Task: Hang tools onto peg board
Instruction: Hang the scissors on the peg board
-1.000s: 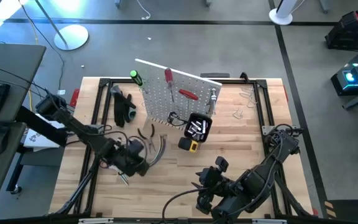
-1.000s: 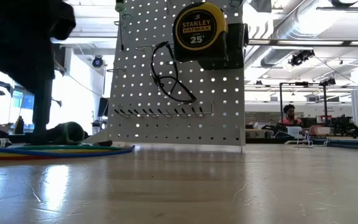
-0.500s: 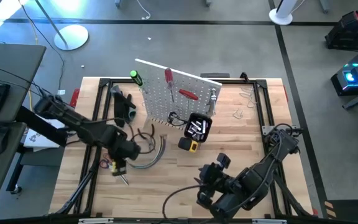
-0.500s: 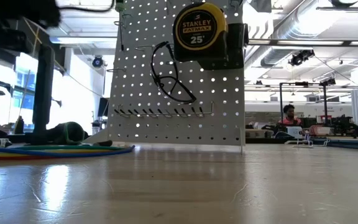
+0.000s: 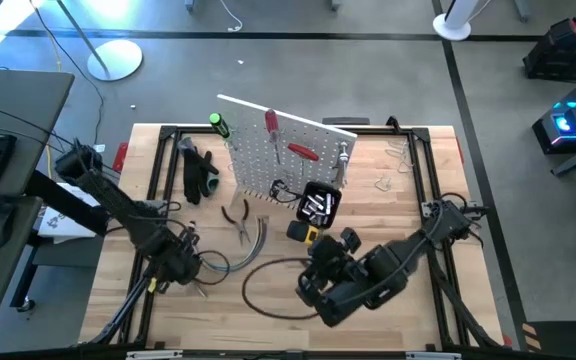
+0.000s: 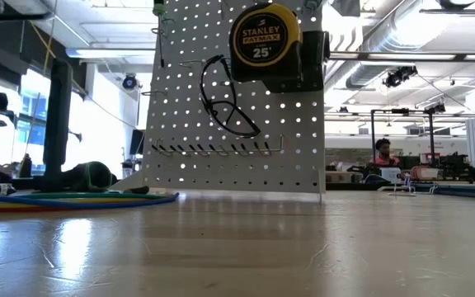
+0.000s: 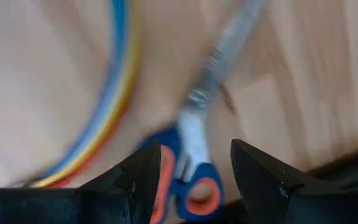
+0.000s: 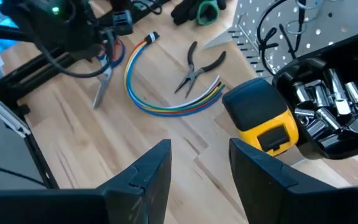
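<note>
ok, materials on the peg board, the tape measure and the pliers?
Peg board: white panel with a regular hole grid, probably painted sheet metal or hardboard; the look leaves it open. Tape measure: yellow case with a black top, moulded look, likely plastic with rubbery grip. Pliers: thin grey jaws, likely bare steel; dark handles look like plastic or rubber sleeves.

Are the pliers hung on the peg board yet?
No, the pliers lie flat on the table beside the cables, short of the peg board.

Peg board (image 5: 286, 152) upright mid-table, pliers (image 5: 236, 218) before it, scissors (image 5: 196, 286) seemingly under left gripper (image 7: 194, 163).
</note>
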Available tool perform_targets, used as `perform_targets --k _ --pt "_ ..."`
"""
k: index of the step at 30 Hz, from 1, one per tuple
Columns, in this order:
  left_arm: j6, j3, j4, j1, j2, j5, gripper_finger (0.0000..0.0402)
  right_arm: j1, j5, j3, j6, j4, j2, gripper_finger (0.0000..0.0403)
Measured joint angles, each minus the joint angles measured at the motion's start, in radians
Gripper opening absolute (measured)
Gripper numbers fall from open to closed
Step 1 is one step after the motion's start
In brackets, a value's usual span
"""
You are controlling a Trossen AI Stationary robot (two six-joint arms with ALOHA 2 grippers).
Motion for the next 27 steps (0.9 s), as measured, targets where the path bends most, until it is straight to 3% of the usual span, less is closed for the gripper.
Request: perform_targets --k 3,10,27 --pt "0.02 -0.042 0.064 -0.036 0.0 0.06 0.0188 -0.021 -0.032 0.0 -0.022 0.009 0.0 0.0155" --pt "-0.032 -0.057 0.169 -0.06 0.021 -0.115 0.0188 -0.029 -0.039 0.0 -0.054 0.009 0.0 0.0155" --pt "-0.201 -0.045 0.188 -0.085 0.252 -0.049 0.0184 -0.029 -0.095 0.0 -0.098 0.003 0.0 0.0155"
